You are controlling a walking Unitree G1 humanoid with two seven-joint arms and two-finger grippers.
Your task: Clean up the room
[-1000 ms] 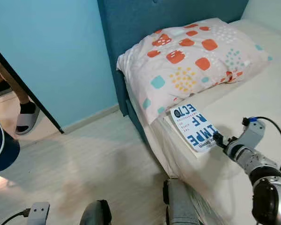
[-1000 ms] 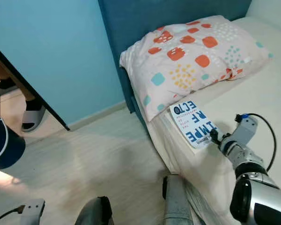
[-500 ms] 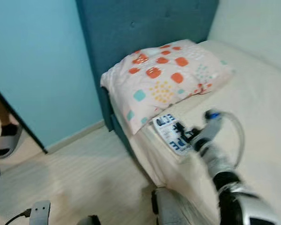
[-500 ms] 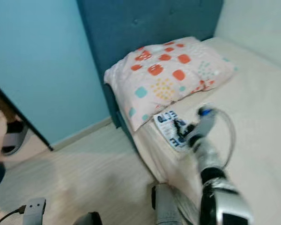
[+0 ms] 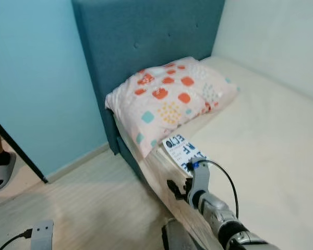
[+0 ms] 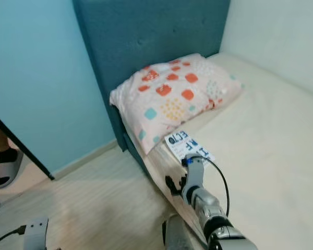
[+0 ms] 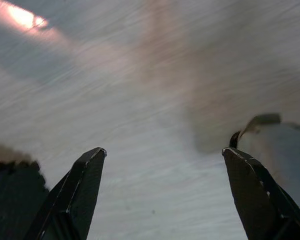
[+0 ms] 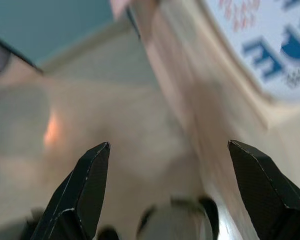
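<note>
Far left, at the doorway: a person's foot in a grey slipper (image 5: 1, 172) is standing on the tiled floor beyond the dark door edge. Pale wood floor (image 5: 83, 208) is running from there to the bed.

Left gripper (image 7: 165, 195): arm is hanging idle, fingers spread wide, nothing between them, pointing down at bare floor.

Centre: teal headboard (image 5: 146, 36) is backing the bed (image 5: 266, 135). A patterned pillow (image 5: 169, 101) is lying at the head, overhanging the near edge a little.

Just below the pillow: a blue-and-white book (image 5: 183, 151) is lying flat on the mattress, close to the bed's edge, its far corner touching or tucked under the pillow — cannot tell which.

Right gripper (image 5: 178, 188): fingers are parted and holding nothing, hovering off the side of the mattress, just beside the book but apart from it. In its wrist view the book's cover is sitting up on the bed edge, outside the fingers' span.

Progress, as a judgement: under way. The book has been put down on the bed by the pillow, and the right gripper is drawing away from it.
</note>
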